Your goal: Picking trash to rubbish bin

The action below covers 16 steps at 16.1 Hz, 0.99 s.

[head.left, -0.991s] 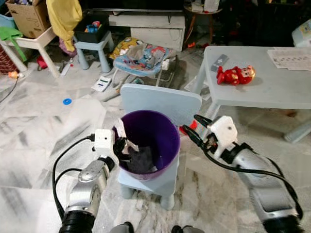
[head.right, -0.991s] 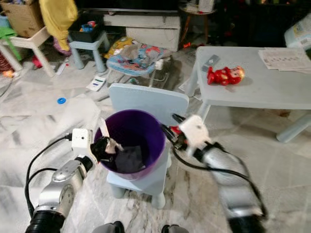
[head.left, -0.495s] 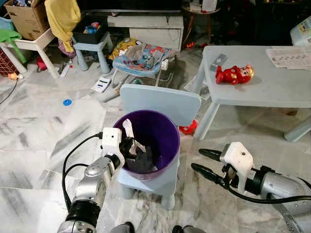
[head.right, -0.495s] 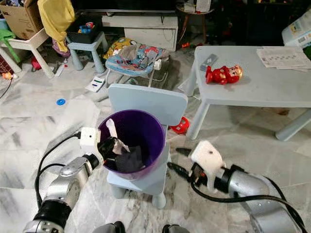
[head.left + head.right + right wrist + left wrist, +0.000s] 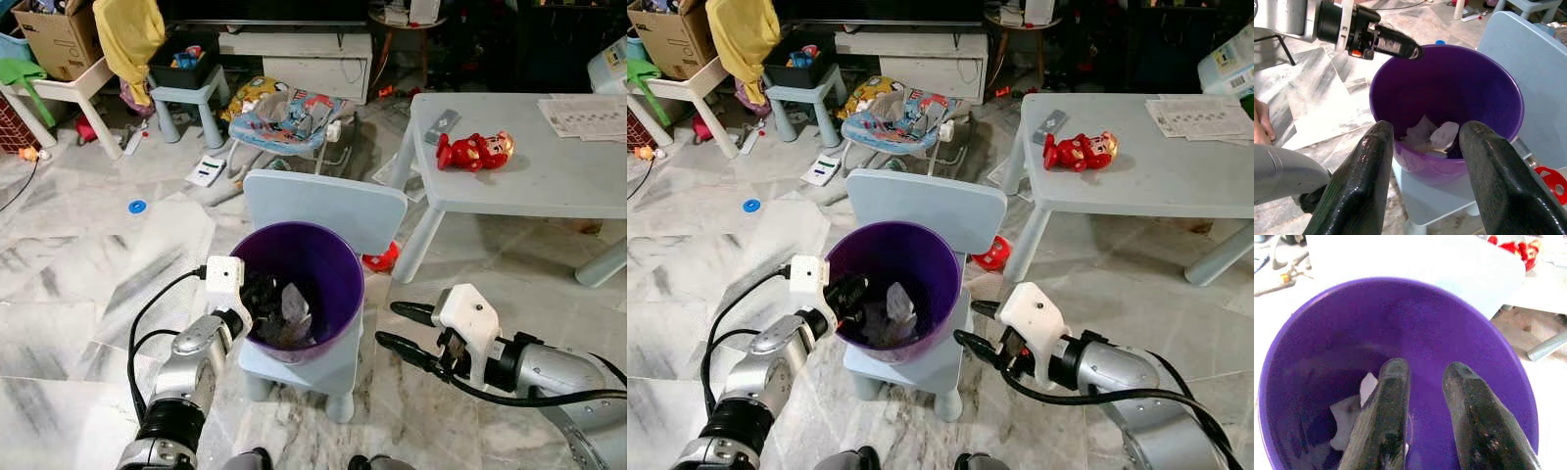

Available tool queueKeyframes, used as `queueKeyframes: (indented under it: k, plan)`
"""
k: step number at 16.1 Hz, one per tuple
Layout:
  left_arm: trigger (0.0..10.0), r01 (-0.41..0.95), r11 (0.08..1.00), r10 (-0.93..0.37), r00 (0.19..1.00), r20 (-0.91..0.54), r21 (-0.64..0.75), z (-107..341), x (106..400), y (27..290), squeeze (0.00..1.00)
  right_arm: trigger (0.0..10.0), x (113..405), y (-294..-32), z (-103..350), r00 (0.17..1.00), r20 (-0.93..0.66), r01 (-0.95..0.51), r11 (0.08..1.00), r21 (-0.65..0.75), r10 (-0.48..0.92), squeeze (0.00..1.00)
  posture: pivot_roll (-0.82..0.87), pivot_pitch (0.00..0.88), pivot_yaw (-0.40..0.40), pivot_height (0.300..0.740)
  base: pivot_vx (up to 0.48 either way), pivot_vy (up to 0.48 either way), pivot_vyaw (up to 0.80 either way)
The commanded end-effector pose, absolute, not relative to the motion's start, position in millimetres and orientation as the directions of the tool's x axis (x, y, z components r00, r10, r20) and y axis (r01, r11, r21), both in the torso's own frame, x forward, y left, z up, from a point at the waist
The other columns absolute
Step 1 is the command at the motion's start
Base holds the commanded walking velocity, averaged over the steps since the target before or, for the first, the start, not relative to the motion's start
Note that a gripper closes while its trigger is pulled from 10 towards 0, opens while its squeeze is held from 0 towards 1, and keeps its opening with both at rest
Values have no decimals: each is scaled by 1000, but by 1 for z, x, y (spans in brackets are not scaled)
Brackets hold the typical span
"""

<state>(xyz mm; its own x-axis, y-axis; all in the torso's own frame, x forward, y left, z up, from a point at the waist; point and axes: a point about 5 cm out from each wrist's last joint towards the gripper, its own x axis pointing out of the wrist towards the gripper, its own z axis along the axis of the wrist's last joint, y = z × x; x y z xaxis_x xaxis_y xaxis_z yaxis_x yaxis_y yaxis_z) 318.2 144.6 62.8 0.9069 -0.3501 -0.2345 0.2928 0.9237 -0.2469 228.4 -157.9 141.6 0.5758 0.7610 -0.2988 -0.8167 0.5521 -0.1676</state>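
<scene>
A purple bin (image 5: 328, 266) stands on the seat of a small pale blue chair (image 5: 323, 204). Crumpled white and dark trash (image 5: 292, 304) lies at its bottom, also visible as trash (image 5: 1346, 417) in the left wrist view. My left gripper (image 5: 257, 298) reaches over the bin's left rim, with its fingers open inside the bin and nothing between them. To the right of the chair, at about rim height, my right gripper (image 5: 385, 323) is open and empty and points at the bin (image 5: 1476, 83).
A pale blue table (image 5: 549, 181) at the right carries a red toy (image 5: 475, 151) and papers. A red object (image 5: 382, 258) lies on the floor behind the chair. Further back are a baby bouncer (image 5: 289, 117), a stool (image 5: 191, 93) and clutter. Bare marble floor lies to the left.
The left gripper held a white wrapper over the bin; now it is open and the wrapper lies inside. The right gripper moved from beside the rim out to the right, then edged towards the chair.
</scene>
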Motion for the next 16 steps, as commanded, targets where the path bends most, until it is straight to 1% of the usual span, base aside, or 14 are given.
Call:
queueKeyframes:
  k: [1, 3, 4, 5, 6, 7, 10, 11, 16]
  plan:
    - [10000, 280, 930, -328, 925, -194, -239, 70, 316, 147, 1000, 10000, 228, -155, 144, 573, -291, -819, 545, -179, 766, 0, -86, 141, 8, 740, 0, 0, 0]
    - [10000, 270, 945, -295, 948, -123, -183, 83, 313, 150, 1000, 10000, 234, -154, 142, 614, -269, -789, 584, -192, 742, 0, -69, 131, 6, 740, 0, 0, 0]
    - [10000, 256, 954, -267, 962, -54, -155, 94, 309, 151, 1000, 10000, 244, -154, 142, 680, -233, -733, 646, -214, 695, 0, -55, 127, 4, 740, 0, 0, 0]
    - [10000, 259, 956, -265, 964, -29, -136, 99, 306, 151, 1000, 10000, 248, -154, 143, 705, -216, -709, 672, -215, 675, 0, -52, 126, 4, 740, 0, 0, 0]
    - [10000, 284, 958, -283, 959, 25, -46, 109, 293, 149, 1000, 10000, 260, -150, 145, 759, -156, -652, 733, -197, 633, 0, -38, 118, 6, 740, 0, 0, 0]
    - [10000, 266, 964, -266, 964, 32, -6, 112, 290, 149, 1000, 10000, 266, -149, 147, 789, -123, -614, 764, -200, 602, 0, -29, 113, 7, 740, 0, 0, 0]
    - [10000, 206, 978, -209, 974, 85, 44, 129, 283, 151, 1000, 10000, 281, -155, 159, 894, -4, -440, 876, -197, 448, 0, -12, 97, 5, 740, 0, 0, 0]
    - [10000, 179, 982, -185, 978, 95, 67, 136, 276, 150, 1000, 10000, 287, -163, 166, 939, 58, -325, 928, -180, 340, 0, -9, 93, 2, 740, 0, 0, 0]
    - [10000, 155, 985, -162, 982, 96, 78, 141, 270, 150, 1000, 10000, 294, -186, 170, 983, 112, -130, 982, -141, 146, 0, -8, 76, -1, 740, 0, 0, 0]
